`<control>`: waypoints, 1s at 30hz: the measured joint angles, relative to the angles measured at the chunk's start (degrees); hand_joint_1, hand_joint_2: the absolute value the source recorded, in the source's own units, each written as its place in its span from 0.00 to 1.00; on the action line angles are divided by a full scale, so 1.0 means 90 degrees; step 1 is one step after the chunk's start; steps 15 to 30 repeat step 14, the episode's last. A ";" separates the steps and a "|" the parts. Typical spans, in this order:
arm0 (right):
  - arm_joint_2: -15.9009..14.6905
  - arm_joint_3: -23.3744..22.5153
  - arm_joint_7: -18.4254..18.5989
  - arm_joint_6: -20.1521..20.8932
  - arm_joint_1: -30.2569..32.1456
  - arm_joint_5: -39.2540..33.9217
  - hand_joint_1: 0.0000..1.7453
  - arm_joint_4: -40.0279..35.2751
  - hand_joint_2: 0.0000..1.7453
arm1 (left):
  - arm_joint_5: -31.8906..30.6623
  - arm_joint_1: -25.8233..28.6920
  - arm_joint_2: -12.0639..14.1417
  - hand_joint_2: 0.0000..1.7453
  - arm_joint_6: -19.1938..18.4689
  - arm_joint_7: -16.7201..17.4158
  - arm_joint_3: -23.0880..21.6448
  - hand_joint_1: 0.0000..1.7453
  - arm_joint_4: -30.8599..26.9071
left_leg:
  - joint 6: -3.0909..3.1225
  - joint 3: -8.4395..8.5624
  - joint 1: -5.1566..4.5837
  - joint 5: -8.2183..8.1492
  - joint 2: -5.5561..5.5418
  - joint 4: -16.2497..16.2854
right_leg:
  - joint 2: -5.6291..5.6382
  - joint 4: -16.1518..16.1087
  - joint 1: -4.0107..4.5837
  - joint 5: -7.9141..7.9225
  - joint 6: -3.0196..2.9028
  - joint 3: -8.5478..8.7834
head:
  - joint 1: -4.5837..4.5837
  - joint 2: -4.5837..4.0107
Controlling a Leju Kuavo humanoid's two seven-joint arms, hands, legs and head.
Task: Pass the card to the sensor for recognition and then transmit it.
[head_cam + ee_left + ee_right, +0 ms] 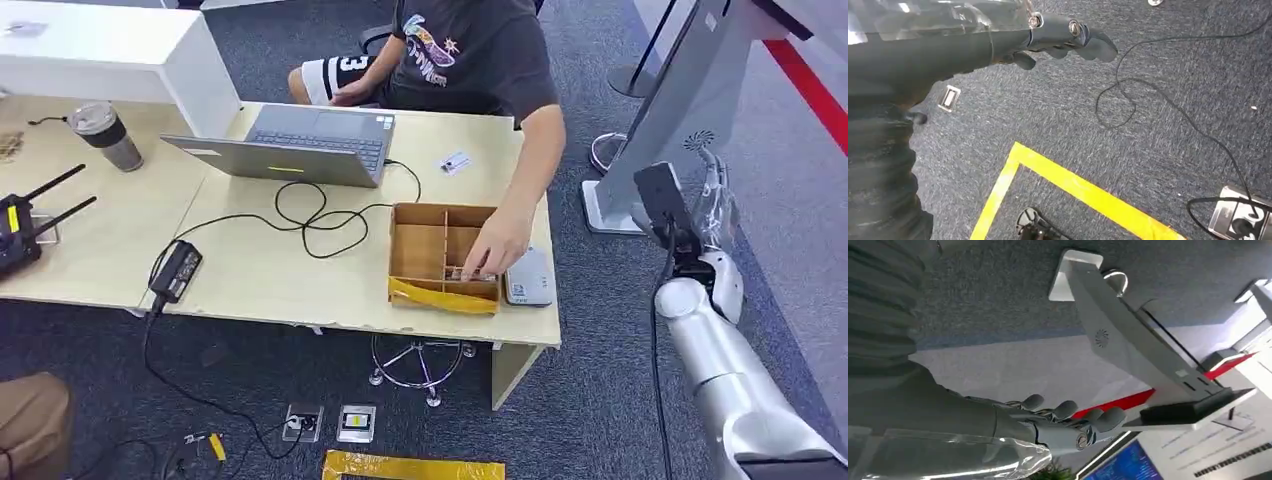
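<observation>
the person's shorts (335,75) bear a white "3".

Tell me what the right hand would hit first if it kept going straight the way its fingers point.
Probably the dark panel atop the tilted white stand: the right hand aims its empty fingers at the panel's near edge. Depth is unclear, so it might pass just beside it.

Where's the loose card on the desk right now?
In the head view, the card lies flat on the desk, right of the laptop and beyond the wooden box, near the person's arm.

An open laptop (300,140) and lidded cup (104,135) share the desk (250,270).
</observation>
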 joint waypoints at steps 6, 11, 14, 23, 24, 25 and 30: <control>-0.0114 -0.0136 0.0024 -0.0012 0.0115 -0.0088 0.00 -0.0117 1.00 | 0.0012 -0.0002 -0.0002 1.00 0.0000 -0.0002 0.0000 0.00 0.0000 | 0.0000 0.0003 0.0000 0.0000 0.0001 0.0000 | 0.0003 -0.0001 0.0000 0.0000 0.0000 0.0000 | 0.0000 0.0000; -0.0267 -0.0338 0.0073 -0.0085 0.0333 -0.0433 0.00 -0.0240 1.00 | 0.0039 0.0006 -0.0007 1.00 0.0007 -0.0005 0.0000 0.00 0.0000 | 0.0000 0.0001 -0.0001 0.0000 -0.0005 0.0000 | -0.0003 -0.0001 -0.0001 0.0000 0.0000 0.0002 | 0.0000 0.0000; -0.0539 -0.0619 0.0197 -0.0146 0.0736 -0.0833 0.00 -0.0255 1.00 | 0.0073 0.0030 -0.0024 1.00 0.0017 -0.0005 0.0000 0.00 0.0000 | 0.0001 -0.0001 -0.0002 -0.0001 -0.0005 0.0001 | -0.0004 -0.0004 -0.0002 0.0000 0.0000 0.0002 | 0.0002 0.0000; -0.0539 -0.0619 0.0197 -0.0146 0.0736 -0.0833 0.00 -0.0255 1.00 | 0.0073 0.0030 -0.0024 1.00 0.0017 -0.0005 0.0000 0.00 0.0000 | 0.0001 -0.0001 -0.0002 -0.0001 -0.0005 0.0001 | -0.0004 -0.0004 -0.0002 0.0000 0.0000 0.0002 | 0.0002 0.0000; -0.0539 -0.0619 0.0197 -0.0146 0.0736 -0.0833 0.00 -0.0255 1.00 | 0.0073 0.0030 -0.0024 1.00 0.0017 -0.0005 0.0000 0.00 0.0000 | 0.0001 -0.0001 -0.0002 -0.0001 -0.0005 0.0001 | -0.0004 -0.0004 -0.0002 0.0000 0.0000 0.0002 | 0.0002 0.0000; -0.0539 -0.0619 0.0197 -0.0146 0.0736 -0.0833 0.00 -0.0255 1.00 | 0.0073 0.0030 -0.0024 1.00 0.0017 -0.0005 0.0000 0.00 0.0000 | 0.0001 -0.0001 -0.0002 -0.0001 -0.0005 0.0001 | -0.0004 -0.0004 -0.0002 0.0000 0.0000 0.0002 | 0.0002 0.0000; -0.0539 -0.0619 0.0197 -0.0146 0.0736 -0.0833 0.00 -0.0255 1.00 | 0.0073 0.0030 -0.0024 1.00 0.0017 -0.0005 0.0000 0.00 0.0000 | 0.0001 -0.0001 -0.0002 -0.0001 -0.0005 0.0001 | -0.0004 -0.0004 -0.0002 0.0000 0.0000 0.0002 | 0.0002 0.0000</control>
